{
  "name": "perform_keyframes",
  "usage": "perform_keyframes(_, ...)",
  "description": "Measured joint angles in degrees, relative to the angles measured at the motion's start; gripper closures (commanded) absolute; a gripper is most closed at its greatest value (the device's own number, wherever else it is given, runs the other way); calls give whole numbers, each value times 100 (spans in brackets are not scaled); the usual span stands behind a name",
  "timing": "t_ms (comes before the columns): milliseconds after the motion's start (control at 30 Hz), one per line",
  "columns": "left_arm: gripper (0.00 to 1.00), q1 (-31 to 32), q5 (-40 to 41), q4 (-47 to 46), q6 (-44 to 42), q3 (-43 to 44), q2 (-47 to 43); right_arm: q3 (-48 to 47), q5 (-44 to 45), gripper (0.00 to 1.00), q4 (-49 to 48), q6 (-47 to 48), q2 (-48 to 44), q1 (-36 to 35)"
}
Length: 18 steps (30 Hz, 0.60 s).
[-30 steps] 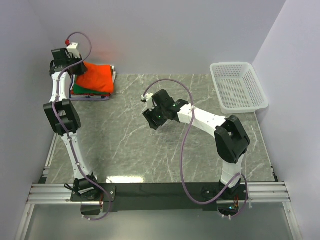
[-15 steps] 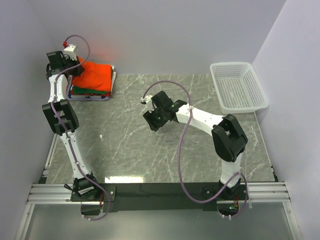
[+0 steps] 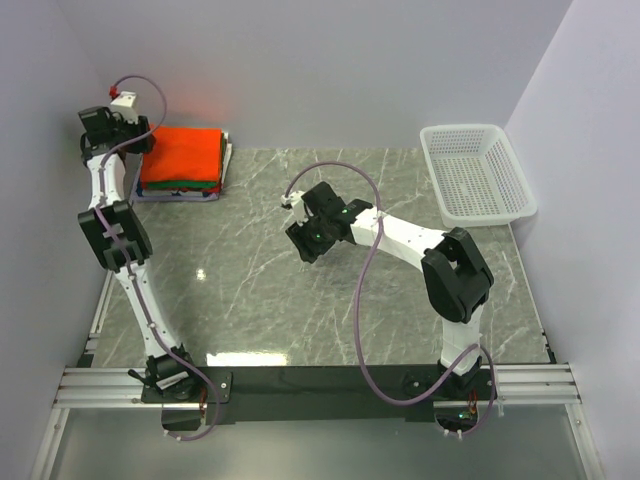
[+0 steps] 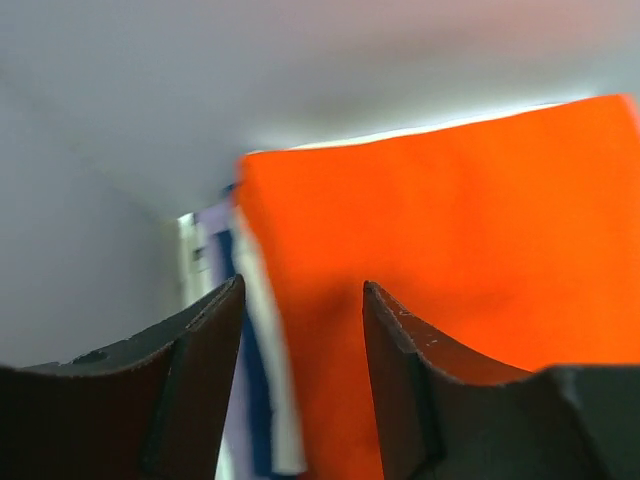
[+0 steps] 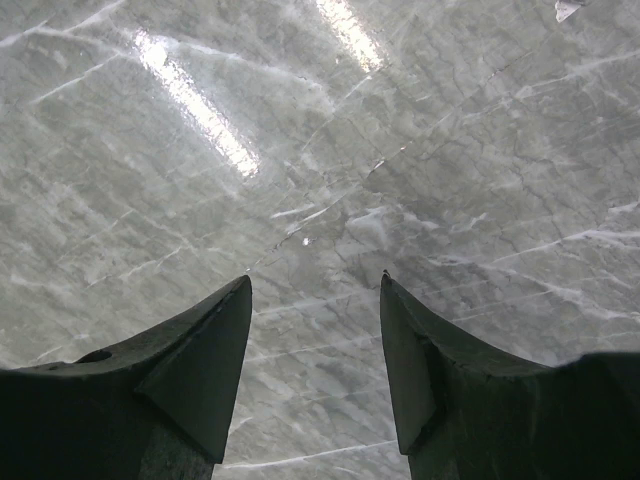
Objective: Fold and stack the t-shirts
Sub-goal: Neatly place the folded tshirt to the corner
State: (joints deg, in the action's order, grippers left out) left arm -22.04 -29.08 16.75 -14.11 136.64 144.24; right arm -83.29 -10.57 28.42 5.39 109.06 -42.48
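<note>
A folded bright orange t-shirt (image 3: 183,153) lies on top of a stack at the table's far left corner, with green (image 3: 180,185) and red layers and a white edge (image 3: 228,160) showing beneath. In the left wrist view the orange shirt (image 4: 460,260) fills the right side, with white and blue cloth edges (image 4: 255,350) at its left. My left gripper (image 3: 132,135) is open and empty, just left of the stack (image 4: 303,290). My right gripper (image 3: 303,243) is open and empty over bare marble mid-table (image 5: 315,285).
A white plastic lattice basket (image 3: 475,175) stands at the far right against the wall. The grey marble table top (image 3: 300,320) lies between the arms. Walls close in on the left, back and right.
My left gripper has let go of the orange shirt and drawn back to the left; the shirt now lies flat on the stack. The right arm has barely moved.
</note>
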Motion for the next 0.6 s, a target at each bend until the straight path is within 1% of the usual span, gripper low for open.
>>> perform_keyframes(133,43,-236,208,-4,2,2,-2,0,15,39,0,2,0,0)
perform_keyframes(267,43,-501,186,195,52,-44,-166,0,39,39,-2,2,-4,0)
perform_keyframes(400,40,-654,-48,374,190,-874,-979,0,42,38,0,7,-15,2)
perform_keyframes(600,46,-568,-516,522,612,-1849,-2151,9,39,38,2,24,-118,85)
